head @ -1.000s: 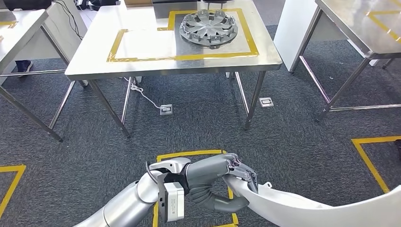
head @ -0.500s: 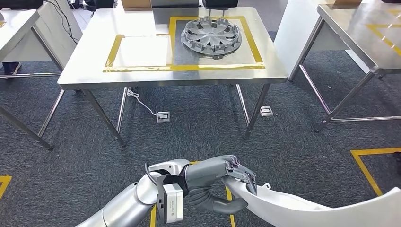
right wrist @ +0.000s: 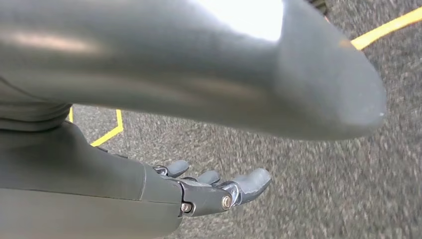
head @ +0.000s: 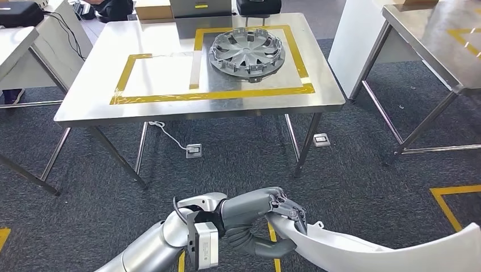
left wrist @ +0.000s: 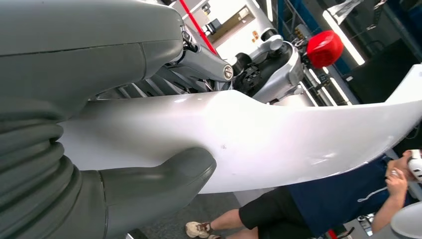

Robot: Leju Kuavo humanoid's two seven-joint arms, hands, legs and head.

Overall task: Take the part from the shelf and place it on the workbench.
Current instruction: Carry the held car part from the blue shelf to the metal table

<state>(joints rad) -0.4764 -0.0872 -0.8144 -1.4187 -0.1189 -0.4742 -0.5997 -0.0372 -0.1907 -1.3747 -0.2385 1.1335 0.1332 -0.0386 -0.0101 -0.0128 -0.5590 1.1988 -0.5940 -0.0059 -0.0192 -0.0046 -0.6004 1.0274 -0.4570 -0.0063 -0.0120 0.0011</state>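
The left hand (head: 266, 218) is gripping one end of a long white curved body panel (head: 363, 252), thumb under and fingers over, carrying it high above the grey carpet (head: 238, 164). The right hand (right wrist: 219, 191) is hanging with fingers apart, holding nothing. Ahead, a steel counter (head: 85, 107) is bearing a silver hubcap (head: 247, 48) inside yellow tape.

Left arm (head: 153, 243): silver shell, white wrist box, thin black cable. Left hand (head: 264, 218): grey ribbed cover, thick grey thumb, darker fingers (head: 292, 214), visible screws. Right hand (right wrist: 149, 184): likewise grey.
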